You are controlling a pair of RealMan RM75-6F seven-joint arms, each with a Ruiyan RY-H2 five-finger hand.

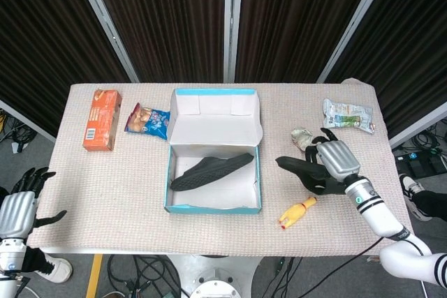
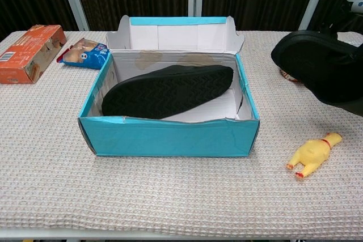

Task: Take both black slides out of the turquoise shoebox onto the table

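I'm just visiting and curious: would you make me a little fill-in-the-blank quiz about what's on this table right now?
1. One black slide lies inside the ____ cardboard shoebox.
2. The robot's ____ hand holds the other black slide.
3. The rubber chicken toy near that hand is ____.

Missing words: turquoise; right; yellow
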